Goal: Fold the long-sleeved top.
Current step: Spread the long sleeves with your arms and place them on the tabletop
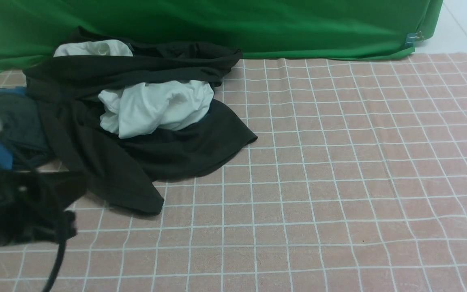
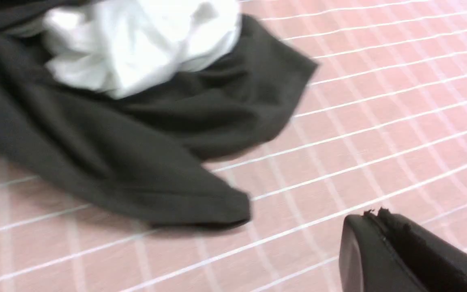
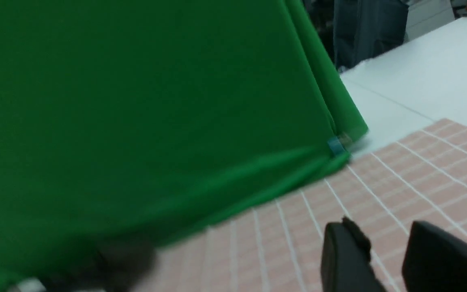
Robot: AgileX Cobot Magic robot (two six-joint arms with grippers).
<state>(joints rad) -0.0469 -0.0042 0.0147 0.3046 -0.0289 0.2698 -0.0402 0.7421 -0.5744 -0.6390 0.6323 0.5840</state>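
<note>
The long-sleeved top [image 1: 156, 150] lies crumpled in a black heap at the back left of the pink checked cloth [image 1: 339, 162], with one loose end reaching toward the front. In the left wrist view the top [image 2: 136, 150] fills the upper left. My left gripper [image 2: 373, 213] is shut on nothing and hovers over bare cloth, a short way from that loose end. My left arm [image 1: 18, 211] shows as a dark blur at the front left. My right gripper [image 3: 381, 235] is open and empty over the cloth far from the backdrop, and it is out of the front view.
A white garment [image 1: 156, 105] is bundled on top of the black heap, also in the left wrist view [image 2: 136, 44]. A dark grey garment with blue parts [image 1: 10, 117] lies at the far left. A green backdrop [image 1: 258, 24] closes off the back edge.
</note>
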